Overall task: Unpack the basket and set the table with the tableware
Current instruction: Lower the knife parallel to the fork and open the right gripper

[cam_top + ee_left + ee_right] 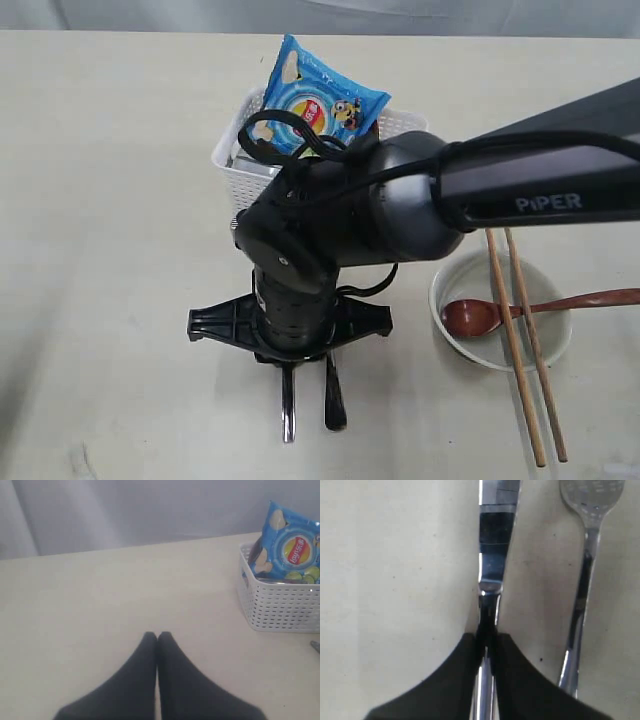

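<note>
Right gripper [487, 639] with knife [492, 545], at 6 o'clock of the basket [245, 170].
Jaws pinched narrow on the knife handle; blade runs straight out from the fingertips along 12–6, parallel to and just beside the fork [585, 580], low at the table [120, 220]. Release likely hinges on that alignment. Left gripper [157, 639] closed, empty, farther off. Bowl [452, 290] at 3 o'clock.
</note>
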Robot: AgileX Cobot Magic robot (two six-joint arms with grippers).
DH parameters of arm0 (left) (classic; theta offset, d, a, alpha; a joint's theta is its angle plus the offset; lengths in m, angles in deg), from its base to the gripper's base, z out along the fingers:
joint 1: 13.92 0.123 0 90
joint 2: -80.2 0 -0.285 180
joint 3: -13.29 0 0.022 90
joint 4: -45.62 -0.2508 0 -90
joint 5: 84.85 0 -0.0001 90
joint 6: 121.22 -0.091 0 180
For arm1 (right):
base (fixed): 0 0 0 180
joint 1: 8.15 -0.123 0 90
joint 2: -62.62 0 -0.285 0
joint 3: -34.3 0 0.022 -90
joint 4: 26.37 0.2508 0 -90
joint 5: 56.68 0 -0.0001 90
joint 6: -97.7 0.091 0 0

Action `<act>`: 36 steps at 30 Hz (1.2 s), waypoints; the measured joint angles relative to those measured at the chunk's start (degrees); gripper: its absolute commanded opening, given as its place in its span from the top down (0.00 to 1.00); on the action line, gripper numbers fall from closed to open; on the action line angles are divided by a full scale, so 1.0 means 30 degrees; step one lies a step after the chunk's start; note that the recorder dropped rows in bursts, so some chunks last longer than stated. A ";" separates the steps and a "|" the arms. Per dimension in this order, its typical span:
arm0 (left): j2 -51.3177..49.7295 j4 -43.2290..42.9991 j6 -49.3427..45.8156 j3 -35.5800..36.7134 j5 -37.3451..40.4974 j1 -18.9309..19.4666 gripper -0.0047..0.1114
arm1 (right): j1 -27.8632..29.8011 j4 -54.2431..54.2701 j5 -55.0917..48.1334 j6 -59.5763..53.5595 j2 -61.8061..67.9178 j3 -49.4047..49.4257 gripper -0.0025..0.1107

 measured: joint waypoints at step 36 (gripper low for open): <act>0.0000 0.0000 0.0000 0.0000 0.0000 0.0000 0.96 | 0.0034 -0.1042 0.0838 0.0961 -0.0784 0.1386 0.98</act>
